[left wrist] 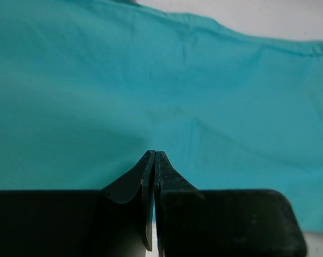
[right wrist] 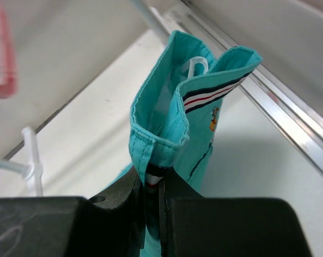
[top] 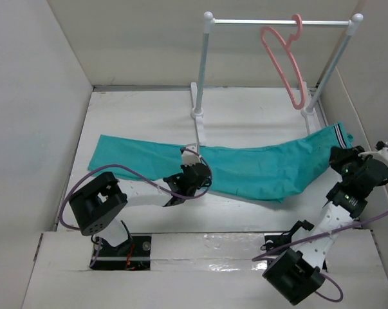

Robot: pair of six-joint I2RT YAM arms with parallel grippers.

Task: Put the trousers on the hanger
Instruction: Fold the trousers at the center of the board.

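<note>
The teal trousers [top: 245,168] lie stretched across the table from left to right. Their striped waistband [right wrist: 212,92] is at the right end, raised off the table. My right gripper [top: 341,159] is shut on the waistband's folded edge [right wrist: 153,179] and holds it up. My left gripper [top: 185,159] is shut over the middle of the trousers near their front edge. In the left wrist view its tips [left wrist: 154,153] meet above the flat cloth [left wrist: 150,80], and no cloth shows between them. The pink hanger [top: 282,59] hangs by its hook on the rail, and an edge of it shows in the right wrist view [right wrist: 6,64].
The white-and-grey rail stand [top: 277,22] stands at the back, with one foot [top: 197,116] near the trousers' far edge. White walls close in the left, back and right sides. A metal strip [right wrist: 290,118] runs along the right wall.
</note>
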